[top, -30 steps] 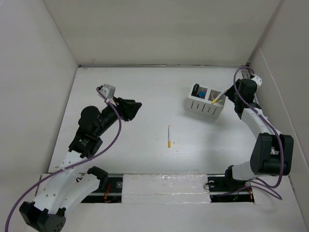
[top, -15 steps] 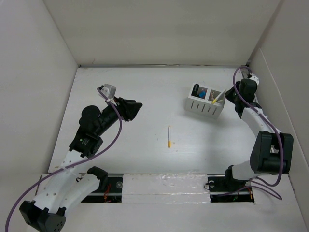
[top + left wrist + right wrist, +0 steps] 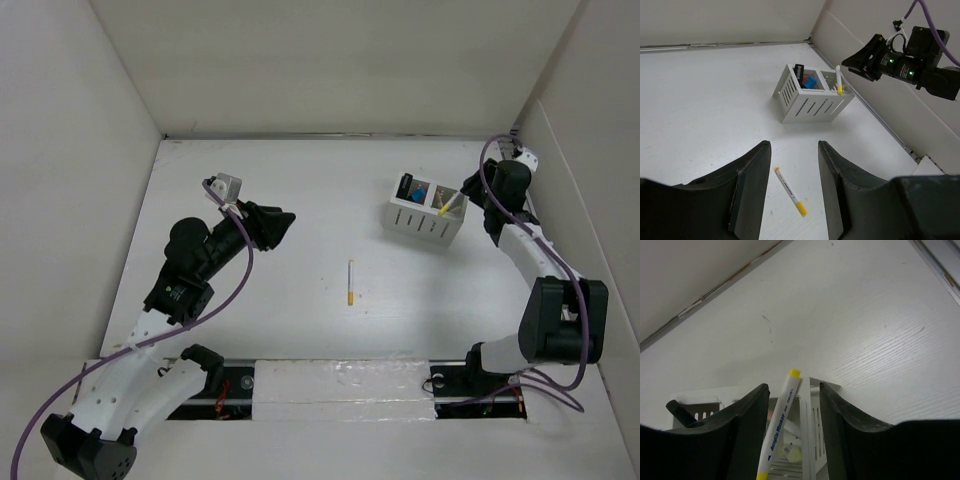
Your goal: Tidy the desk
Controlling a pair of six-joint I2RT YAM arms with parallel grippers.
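Observation:
The desk (image 3: 300,180) is a white tabletop walled by white panels. A white marker with yellow ends (image 3: 350,282) lies loose near its middle, and in the left wrist view (image 3: 789,190) it shows on the desk between my fingers. My left gripper (image 3: 283,222) is open and empty, hovering left of it. A white slotted organizer (image 3: 425,220) stands at the far right. A second yellow-capped marker (image 3: 781,420) leans in its right compartment. My right gripper (image 3: 792,387) is open just above it, jaws either side of the marker without clamping it.
The organizer's other compartments hold a black item (image 3: 799,72) and a blue and red item (image 3: 810,81). The right wall panel (image 3: 590,200) is close behind my right arm. A metal rail (image 3: 340,385) runs along the near edge by the arm bases.
My right gripper has moved slightly to the back and left, staying close by the organizer. The left arm and the loose marker have not moved.

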